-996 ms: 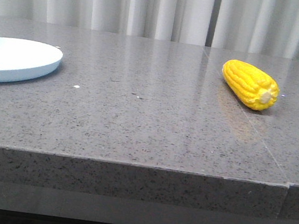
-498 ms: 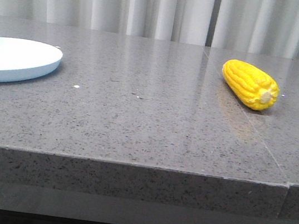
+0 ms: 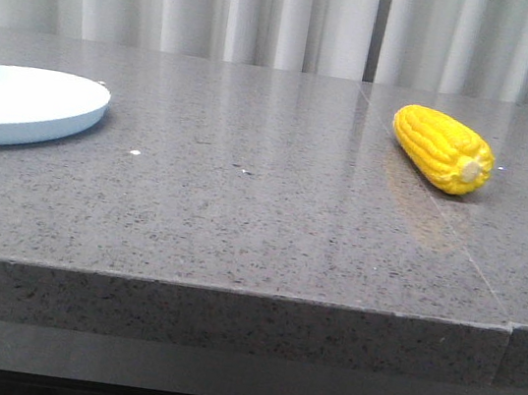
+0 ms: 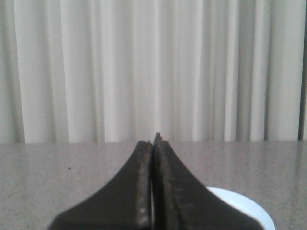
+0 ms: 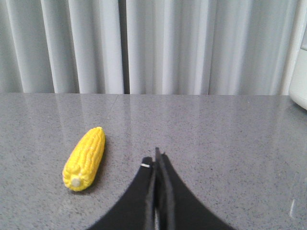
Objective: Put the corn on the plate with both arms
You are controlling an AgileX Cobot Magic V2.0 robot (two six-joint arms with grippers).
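The yellow corn point(image 3: 443, 150) lies on the grey stone table at the right, its pale stub end toward the camera. It also shows in the right wrist view point(image 5: 85, 158), off to the side of my right gripper point(image 5: 156, 158), which is shut and empty. The pale blue plate point(image 3: 19, 104) sits at the table's left edge of the front view. A part of its rim shows in the left wrist view point(image 4: 249, 211) beside my left gripper point(image 4: 153, 143), which is shut and empty. Neither arm shows in the front view.
The table point(image 3: 242, 214) has a seam running along its right part and a front edge near the camera. White curtains point(image 3: 272, 10) hang behind it. A pale object's edge point(image 5: 301, 93) shows at the side of the right wrist view.
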